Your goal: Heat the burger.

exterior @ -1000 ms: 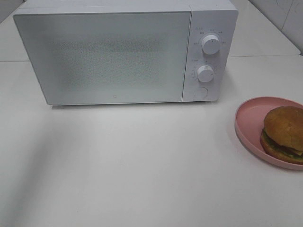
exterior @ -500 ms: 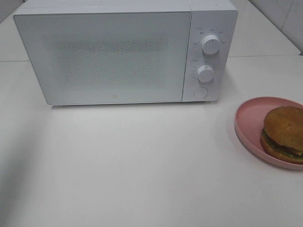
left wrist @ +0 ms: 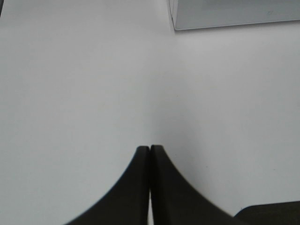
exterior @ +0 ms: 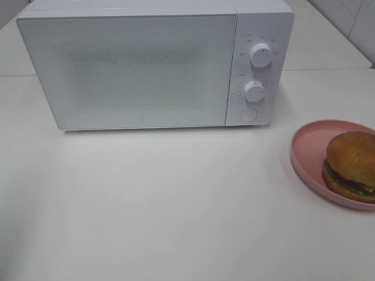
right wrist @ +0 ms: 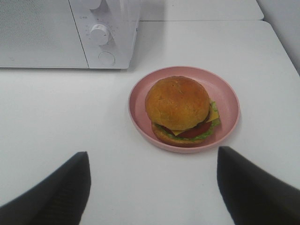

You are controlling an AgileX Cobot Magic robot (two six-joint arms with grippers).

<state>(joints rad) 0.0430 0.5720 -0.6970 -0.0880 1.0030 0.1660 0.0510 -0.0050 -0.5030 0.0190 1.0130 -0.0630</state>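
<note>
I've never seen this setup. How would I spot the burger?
Find the white microwave at the table's back. Right of it, nearer the front edge, sits a pink plate. The burger lies on it: the only brown, domed thing there.

Left hand point(left wrist: 149, 149) closed tight, dark fingers pressed together tip to tip, holding nothing. Right hand point(right wrist: 152, 157) spread wide, fingers point(right wrist: 61, 187) far apart, empty

Even, diffuse light falls from above; the white table point(exterior: 176, 199) reads bright and nearly featureless. The microwave point(exterior: 146, 64) casts a faint soft shadow along its base. No hard glare. The overhead view is slightly soft; in the wrist views the dark fingers point(right wrist: 56, 192) are blurred.
</note>
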